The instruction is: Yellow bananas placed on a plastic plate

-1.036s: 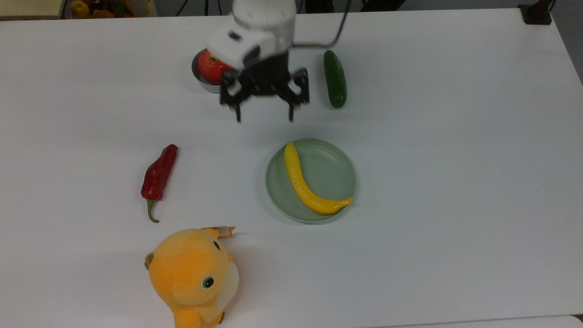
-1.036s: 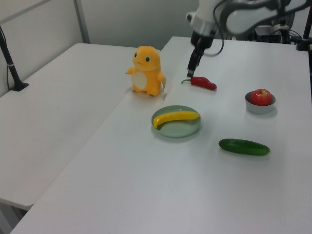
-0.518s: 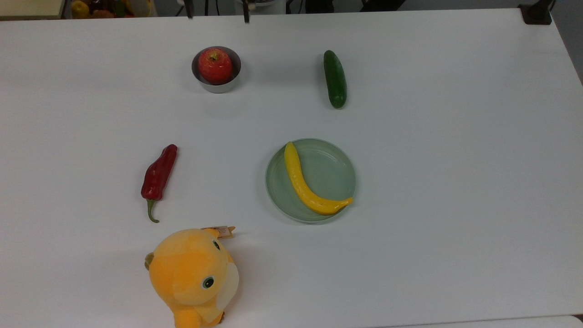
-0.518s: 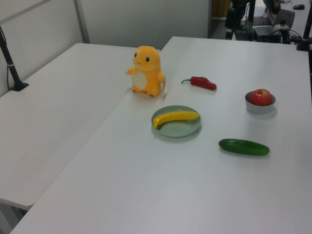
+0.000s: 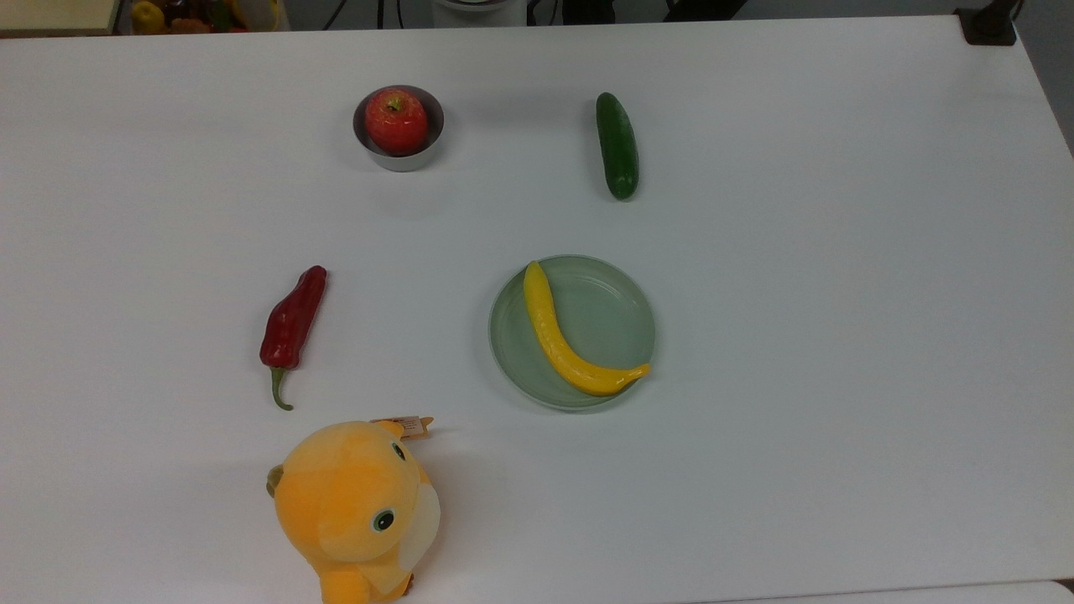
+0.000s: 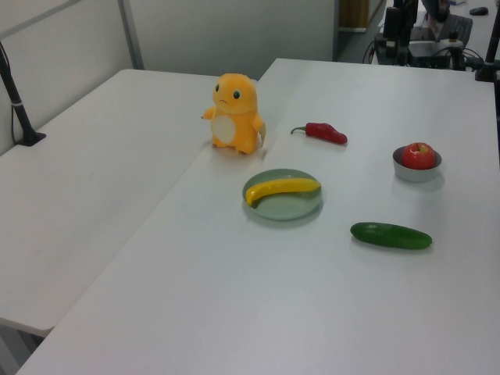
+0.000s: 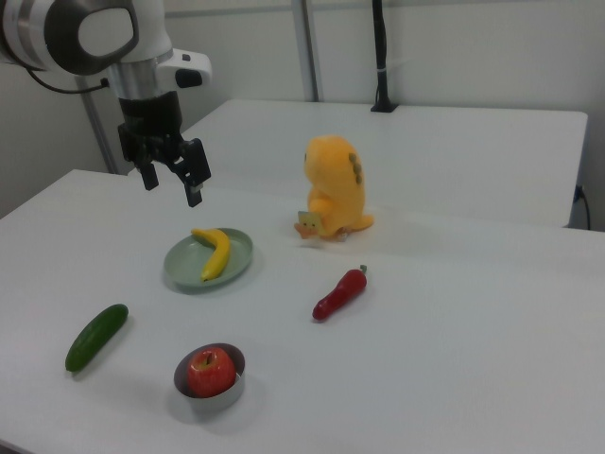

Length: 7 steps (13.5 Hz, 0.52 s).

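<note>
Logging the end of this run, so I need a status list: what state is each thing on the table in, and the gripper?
yellow banana: lying on the plastic plate, released.
plastic plate: flat on the table.
gripper: open, empty, raised above the table.
red apple: sitting in the metal bowl.
cucumber: lying flat.
red chili: lying flat.
plush toy: standing upright.

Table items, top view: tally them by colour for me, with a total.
Yellow: 1, the banana
Red: 2, the apple and chili pepper
Green: 2, the cucumber and plate
Orange: 1, the plush toy
Grey: 1, the metal bowl
Total: 7
</note>
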### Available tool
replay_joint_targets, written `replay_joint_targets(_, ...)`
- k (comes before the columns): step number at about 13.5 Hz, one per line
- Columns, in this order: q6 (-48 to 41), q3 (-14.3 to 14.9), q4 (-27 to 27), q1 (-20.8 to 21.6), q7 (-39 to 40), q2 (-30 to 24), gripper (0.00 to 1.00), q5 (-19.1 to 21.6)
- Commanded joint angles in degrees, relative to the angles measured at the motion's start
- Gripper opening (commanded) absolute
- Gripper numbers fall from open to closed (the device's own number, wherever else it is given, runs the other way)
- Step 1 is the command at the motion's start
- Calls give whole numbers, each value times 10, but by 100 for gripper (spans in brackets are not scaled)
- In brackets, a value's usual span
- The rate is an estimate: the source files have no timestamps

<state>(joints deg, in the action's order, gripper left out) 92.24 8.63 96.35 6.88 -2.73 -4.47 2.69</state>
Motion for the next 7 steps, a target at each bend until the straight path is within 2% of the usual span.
replay_joint_targets(1, 59, -46, 9, -49, 67, 7, 100, 18)
replay_joint_targets(7, 70, -47, 11, -44, 68, 9, 100, 17)
